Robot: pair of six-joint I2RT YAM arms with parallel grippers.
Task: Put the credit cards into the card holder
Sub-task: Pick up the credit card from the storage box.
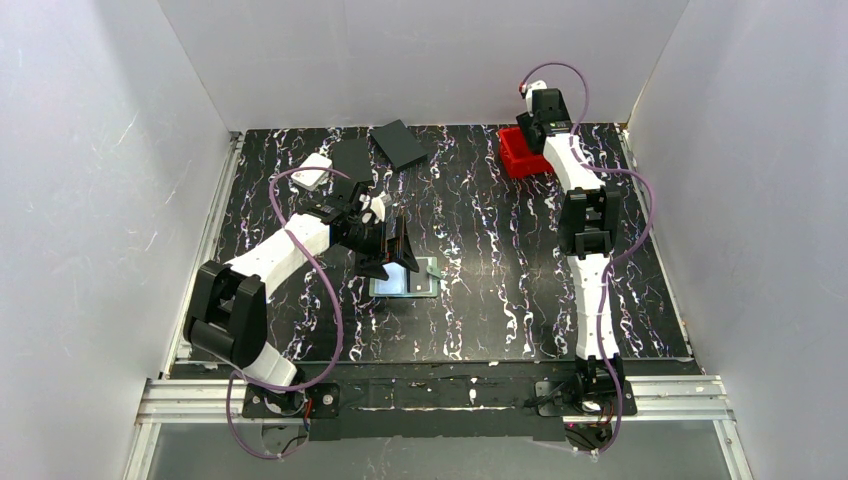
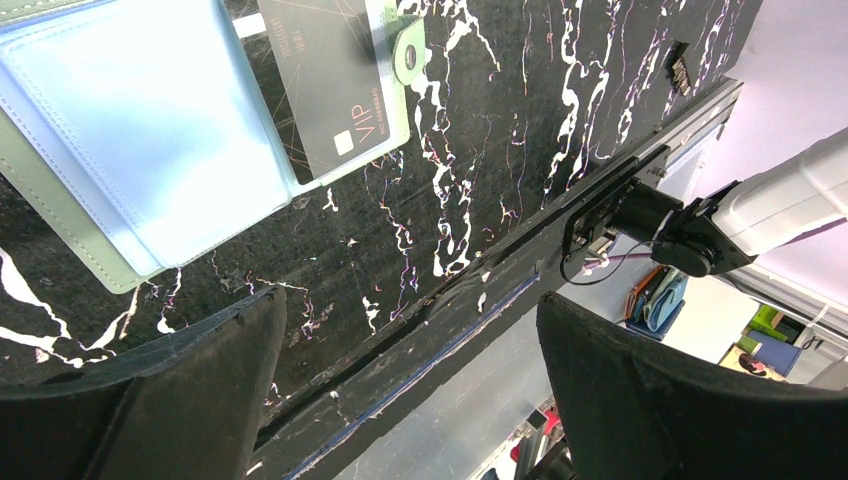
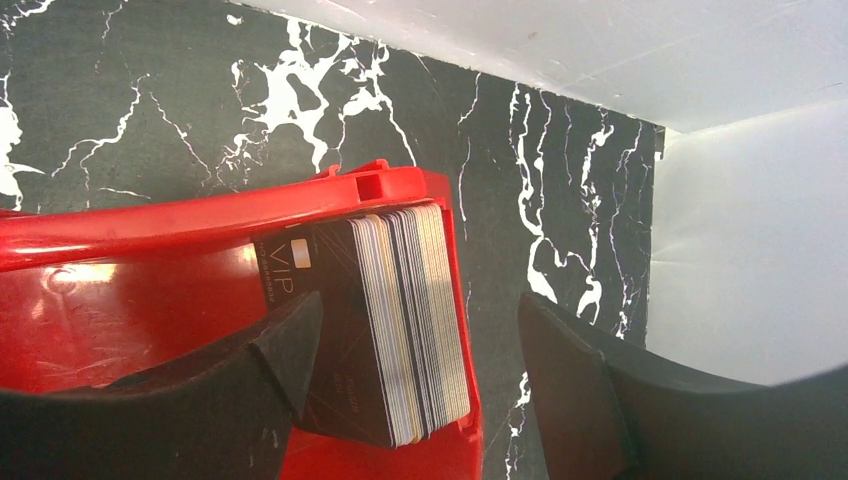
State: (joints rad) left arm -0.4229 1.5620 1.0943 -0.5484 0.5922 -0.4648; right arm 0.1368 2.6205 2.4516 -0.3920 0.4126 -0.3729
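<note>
Table [image 1: 480, 300] is carrying everything.

Left arm [image 1: 285, 250] is reaching toward mid-table. Right arm [image 1: 590, 260] is stretching straight out to the far right corner.

Bin [image 3: 150, 215], red, is sitting directly under the right claw [image 3: 420, 305], its corner just ahead of the fingertips.

Wallet [image 2: 150, 130] is lying open and flat on the table, just ahead of the left claw [image 2: 410, 310] and offset toward its left finger. The pale blue clear pockets are facing up with a green edge showing round them.

Two black flat rectangles [image 1: 400, 143] are lying well beyond the left claw, near the back wall. A white box [image 1: 313, 170] is sitting beside them, behind the left claw.

Card stack [image 3: 390, 300] is standing on edge in the bin corner, between the right claw's fingers and close against the left finger [image 3: 250, 390]. A dark VIP face is fronting the stack, with pale edges behind it. Can't tell if the finger is touching it.

A single VIP card [image 2: 325, 80], dark, is lying on the wallet leaf farther from the left claw's left finger. Can't tell if it is inside a pocket.

Snap tab [image 2: 408, 55] is sticking out past that card's edge.

Left claw is hanging spread wide, gripping nothing, with bare table showing between its fingers. Right claw is standing parted too, straddling the stack and not clamping it.
</note>
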